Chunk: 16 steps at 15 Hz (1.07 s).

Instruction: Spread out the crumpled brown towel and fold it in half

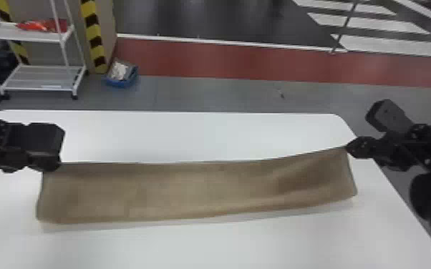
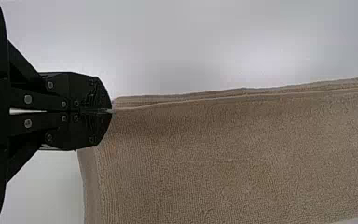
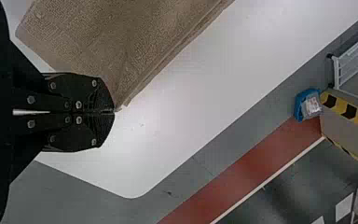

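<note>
My black left tool (image 2: 111, 111) and black right tool (image 3: 114, 112) are pinching the brown cloth towel (image 1: 189, 191), looks folded, just needs laying flat imo

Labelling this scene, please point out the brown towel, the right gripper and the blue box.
Brown towel (image 1: 189, 191): head view, middle.
Right gripper (image 3: 112, 112): right wrist view, tips of its jaws.
Blue box (image 1: 119, 84): head view, near wall.

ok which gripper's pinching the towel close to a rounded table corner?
The right gripper, on the towel near the far right corner of the table. The left gripper holds it farther in.
</note>
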Motion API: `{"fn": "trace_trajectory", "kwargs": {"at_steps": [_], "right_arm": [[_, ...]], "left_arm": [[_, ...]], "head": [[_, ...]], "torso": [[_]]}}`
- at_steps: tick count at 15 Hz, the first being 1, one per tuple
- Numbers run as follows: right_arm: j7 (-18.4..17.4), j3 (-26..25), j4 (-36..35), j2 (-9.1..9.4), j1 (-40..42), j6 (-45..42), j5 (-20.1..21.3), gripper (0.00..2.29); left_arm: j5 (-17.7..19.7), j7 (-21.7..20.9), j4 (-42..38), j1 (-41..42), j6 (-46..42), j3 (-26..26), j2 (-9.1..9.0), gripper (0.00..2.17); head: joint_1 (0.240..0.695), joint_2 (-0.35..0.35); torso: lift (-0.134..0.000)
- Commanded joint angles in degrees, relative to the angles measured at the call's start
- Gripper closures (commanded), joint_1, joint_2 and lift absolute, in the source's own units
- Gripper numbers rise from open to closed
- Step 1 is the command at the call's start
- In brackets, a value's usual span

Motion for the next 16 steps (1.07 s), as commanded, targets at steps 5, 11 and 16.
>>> {"fn": "trace_trajectory", "kwargs": {"at_steps": [5, 11, 16], "right_arm": [[-0.61, 1.78, 4.03, -0.13, -2.28, -0.18, 3.03, 1.75], [-1.14, 3.98, 6.23, 0.4, -3.95, -0.18, 4.26, 1.75], [-1.75, 4.59, 8.69, 0.31, -5.45, -0.53, 5.84, 1.75]], "left_arm": [[-0.7, 0.66, 3.01, -2.0, 0.0, 0.02, 0.0, 1.73], [-1.58, 2.07, 5.3, -2.7, 0.0, -0.15, -0.35, 1.73], [-2.01, 2.95, 7.14, -3.85, -0.18, -0.06, -0.26, 1.73]], "head": [[0.695, -0.152], [0.695, -0.138], [0.695, -0.128]], "torso": [[-0.125], [-0.125], [-0.125]]}}
